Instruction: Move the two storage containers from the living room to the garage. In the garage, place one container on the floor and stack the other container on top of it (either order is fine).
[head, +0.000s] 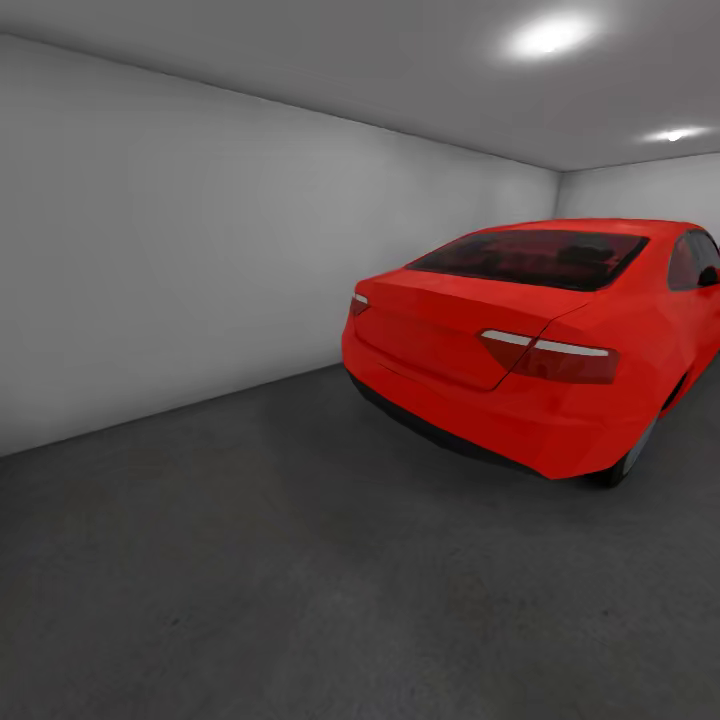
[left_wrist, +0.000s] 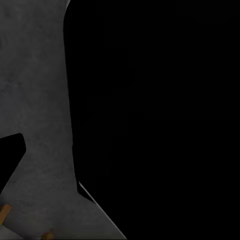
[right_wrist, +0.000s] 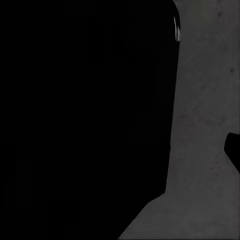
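We stand in the garage (head: 150, 250), its floor (head: 250, 560) left of the car (head: 530, 340). We see no containers placed near it; stacking remains. Gripper states: we cannot tell.

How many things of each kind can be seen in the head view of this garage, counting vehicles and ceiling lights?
Glossy red car: 1
Round white ceiling spotlights: 2
Total: 3
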